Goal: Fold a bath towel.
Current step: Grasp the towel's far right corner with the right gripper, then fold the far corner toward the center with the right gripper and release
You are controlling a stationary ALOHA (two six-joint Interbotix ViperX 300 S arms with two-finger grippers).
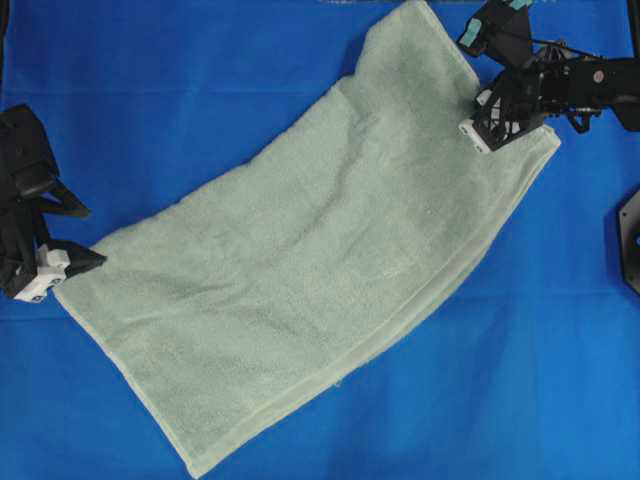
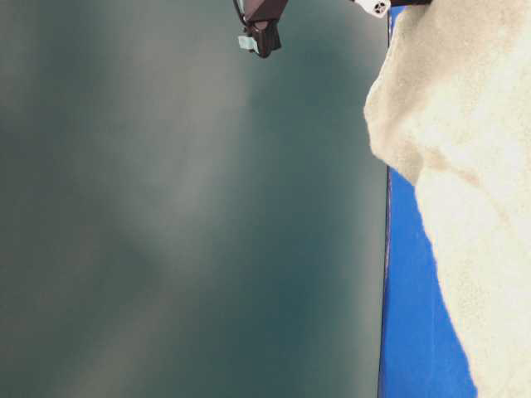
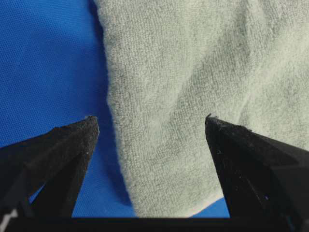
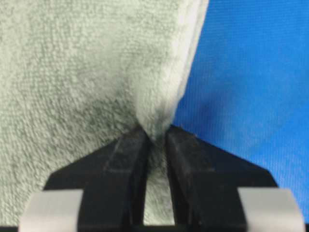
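Gripping stage, you're mid-grasp. Left claw (image 1: 75,262) spread wide, straddling near corner of bath towel (image 1: 320,290), nothing pinched yet. Towel flat, diagonal on blue table (image 1: 180,90). Right claw (image 4: 155,137) pinching far hemmed edge. Next: keep left open, carry right edge inward over towel. Only right wrist view shows the pinch.

Bath towel (image 1: 310,290): one. Blue table covering (image 1: 150,90): one. Grippers: two, left gripper (image 1: 72,262) and right gripper (image 4: 155,140).
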